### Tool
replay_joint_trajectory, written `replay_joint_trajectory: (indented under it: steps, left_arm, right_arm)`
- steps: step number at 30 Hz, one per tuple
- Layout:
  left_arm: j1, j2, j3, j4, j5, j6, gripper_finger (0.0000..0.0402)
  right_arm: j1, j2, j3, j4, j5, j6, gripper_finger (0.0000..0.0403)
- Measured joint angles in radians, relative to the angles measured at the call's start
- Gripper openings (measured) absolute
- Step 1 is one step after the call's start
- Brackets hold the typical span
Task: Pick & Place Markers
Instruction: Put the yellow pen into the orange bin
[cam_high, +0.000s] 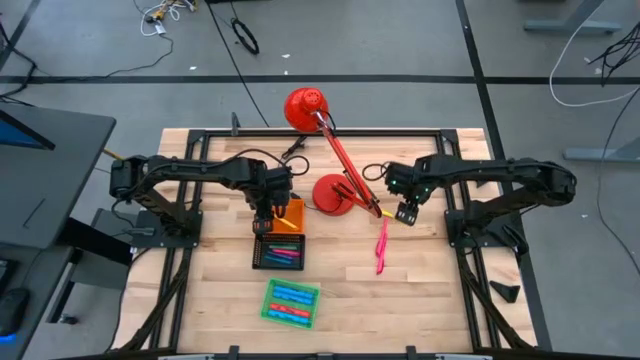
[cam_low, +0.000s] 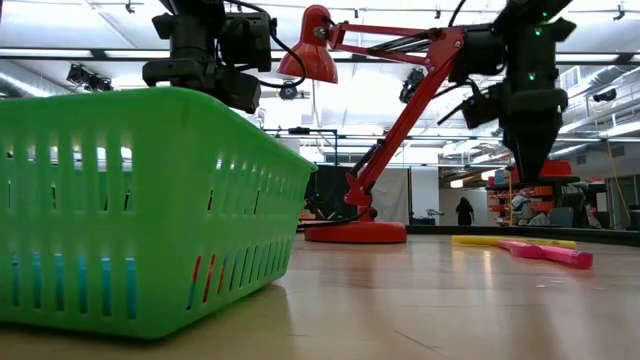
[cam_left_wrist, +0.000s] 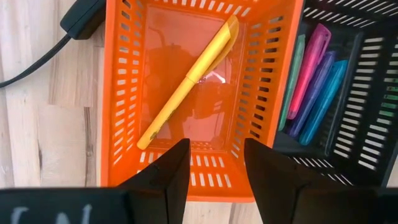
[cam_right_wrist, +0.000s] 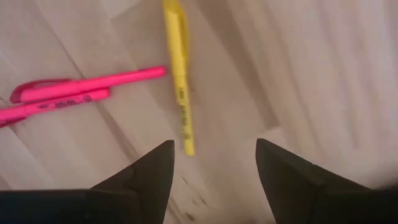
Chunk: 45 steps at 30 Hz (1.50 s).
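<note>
- The left hand (cam_left_wrist: 214, 168) hangs over the orange tray (cam_high: 291, 214), which sits just beside the red lamp's base (cam_high: 331, 194) on the tabletop (cam_high: 420, 290). Its fingers (cam_left_wrist: 166, 176) stand part-way apart with nothing between them.
- One yellow marker (cam_left_wrist: 189, 81) lies aslant on the floor of the orange tray, alone in it.
- The black tray (cam_left_wrist: 348, 87) touches the orange tray on its front side; it holds a green, a pink, a purple and a blue marker (cam_left_wrist: 323, 99) lying side by side.
- The green tray (cam_high: 291, 303) stands apart from the black one, farther still from the lamp's base, with blue and red markers in it.
- The right hand (cam_right_wrist: 214, 165) hovers above the bare tabletop on the other side of the lamp's base, near the foot of the lamp arm (cam_high: 345, 165). Its fingers (cam_right_wrist: 152, 171) are part-way open and hold nothing.
- Below the right hand a second yellow marker (cam_right_wrist: 180, 78) lies flat on the wood, untouched.
- Two pink markers (cam_right_wrist: 68, 93) lie side by side just next to that yellow one, their near tips close to its barrel.
- In the low view these loose markers rest on the tabletop to the right of the lamp's base, under the right hand.
</note>
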Motion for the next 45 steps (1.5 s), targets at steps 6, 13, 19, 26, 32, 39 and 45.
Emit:
replay_joint_trajectory:
  steps: [6,13,19,26,32,39,45]
  left_arm:
    - [0.000,0.000,0.000,0.000,0.000,0.000,0.0158]
    - [0.000,0.000,0.001,0.000,0.000,0.001,0.0158]
    - [0.000,0.000,0.001,0.000,0.000,0.001,0.0158]
    - [0.000,0.000,0.001,-0.007,0.001,0.000,0.0158]
    - [0.000,0.000,0.001,-0.020,0.001,0.000,0.0158]
    - [0.000,0.000,0.001,-0.020,0.001,0.001,0.0158]
    - [0.000,0.000,0.001,-0.020,0.000,0.008,0.0158]
  right_arm:
    - [0.029,0.000,-0.107,0.126,-0.014,0.019,0.0224]
    - [0.067,0.042,-0.188,0.219,-0.013,0.021,0.0217]
    - [0.087,0.117,-0.228,0.321,0.001,0.021,0.0217]
    - [0.087,0.174,-0.244,0.355,0.012,0.020,0.0209]
    - [0.087,0.174,-0.245,0.357,-0.015,0.019,0.0143]
    - [0.088,0.174,-0.246,0.358,-0.050,0.097,0.0023]
    - [0.088,0.139,-0.240,0.330,-0.055,0.213,0.0017]
